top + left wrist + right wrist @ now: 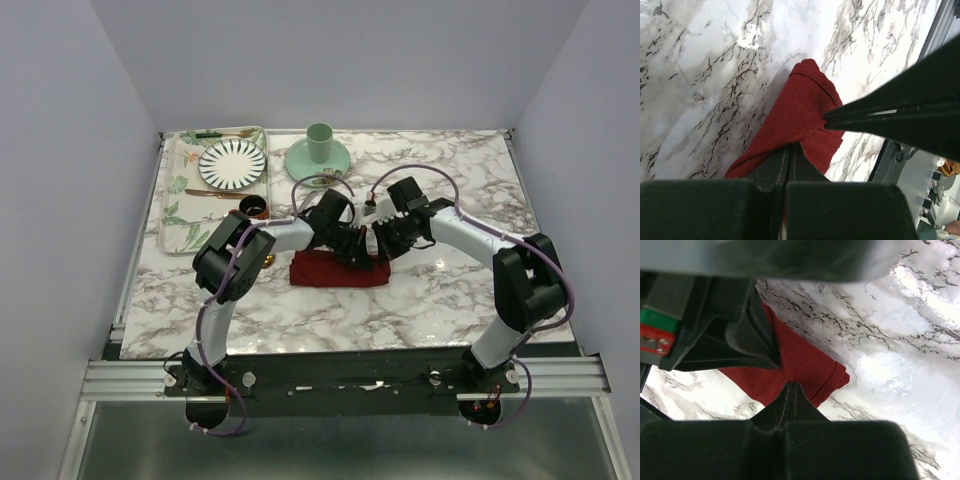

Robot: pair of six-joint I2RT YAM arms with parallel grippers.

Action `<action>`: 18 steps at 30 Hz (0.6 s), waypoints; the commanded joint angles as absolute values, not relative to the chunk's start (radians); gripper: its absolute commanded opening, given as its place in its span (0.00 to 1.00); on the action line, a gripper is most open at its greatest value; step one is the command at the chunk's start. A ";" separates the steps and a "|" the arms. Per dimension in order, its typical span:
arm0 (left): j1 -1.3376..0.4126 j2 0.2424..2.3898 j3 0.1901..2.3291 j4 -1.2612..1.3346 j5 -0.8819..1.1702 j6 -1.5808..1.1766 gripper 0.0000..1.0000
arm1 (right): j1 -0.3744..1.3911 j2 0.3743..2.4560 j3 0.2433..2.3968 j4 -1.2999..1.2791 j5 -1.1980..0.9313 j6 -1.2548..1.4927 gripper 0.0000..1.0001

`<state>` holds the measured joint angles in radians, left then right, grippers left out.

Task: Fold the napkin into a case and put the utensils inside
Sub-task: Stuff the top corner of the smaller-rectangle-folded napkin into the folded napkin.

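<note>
Red napkin (320, 272) pinched tight by left pincer (790, 148) and right pincer (790, 385), tray (178, 216) behind.

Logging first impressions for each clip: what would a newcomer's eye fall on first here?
Both arms meet over the dark red napkin, folded narrow, centre of the marble table. The left end effector and right end effector each pinch it. Far left, a striped plate sits on a leafy tray.
</note>
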<state>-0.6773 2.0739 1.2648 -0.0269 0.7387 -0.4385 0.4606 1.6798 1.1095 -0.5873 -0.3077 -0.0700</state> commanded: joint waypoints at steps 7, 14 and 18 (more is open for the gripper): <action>-0.696 1.957 1.227 0.104 0.741 -0.335 0.00 | 0.423 1.750 1.135 -0.658 -0.397 -0.028 0.01; -0.698 1.956 1.235 0.103 0.706 -0.345 0.00 | 0.419 1.749 1.138 -0.664 -0.420 -0.043 0.01; -0.698 1.993 1.264 0.072 0.698 -0.350 0.00 | 0.420 1.738 1.126 -0.664 -0.420 -0.048 0.01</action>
<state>-0.7006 2.0125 1.2198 0.0200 0.7235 -0.3687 0.4149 1.7309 1.1358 -0.6014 -0.3904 -0.0360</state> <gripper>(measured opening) 0.012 0.012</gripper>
